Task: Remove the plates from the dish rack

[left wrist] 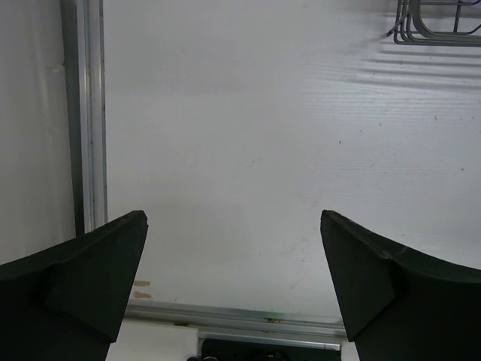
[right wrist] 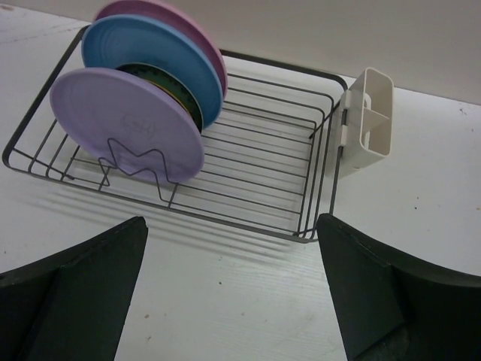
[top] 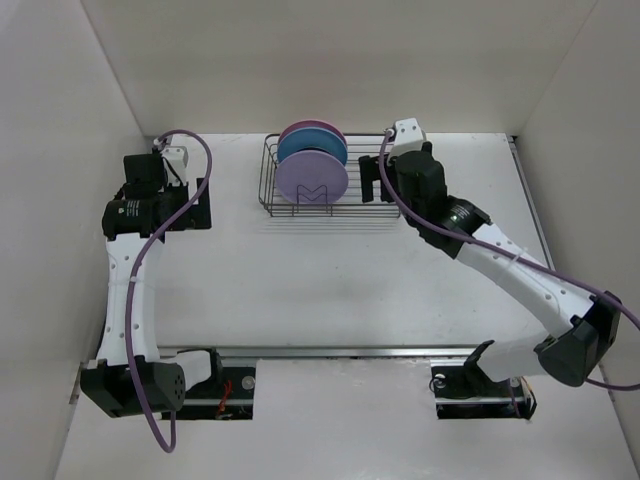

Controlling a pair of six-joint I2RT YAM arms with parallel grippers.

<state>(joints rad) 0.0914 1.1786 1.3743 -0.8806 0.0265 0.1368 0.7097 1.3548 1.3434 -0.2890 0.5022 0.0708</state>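
We saw the dish rack (top: 378, 197) sitting at the 12 o'clock end of the white table (top: 330, 290) in the top view. Three big plates stood on their edges in a row, in the 9 o'clock half of the rack. The lavender plate (right wrist: 113, 113) was at the front, nearest 6 o'clock. The blue plate (right wrist: 143, 45) was behind it. The pink plate (right wrist: 192, 34) was at the back, toward 12 o'clock. Between the lavender and blue ones we saw a bit of a smaller plate (right wrist: 176, 86) with dark and yellow colors. We could not tell its pattern. A beige cutlery holder (right wrist: 368, 113) hung on the rack's 3 o'clock end.

The right gripper (right wrist: 231, 222) was close to that 3 o'clock end. Its two fingers were spread wide, with nothing between them. The left gripper (left wrist: 233, 222) was off at 9 o'clock from the rack, well apart from it. It was over bare table, spread wide too, and held nothing.
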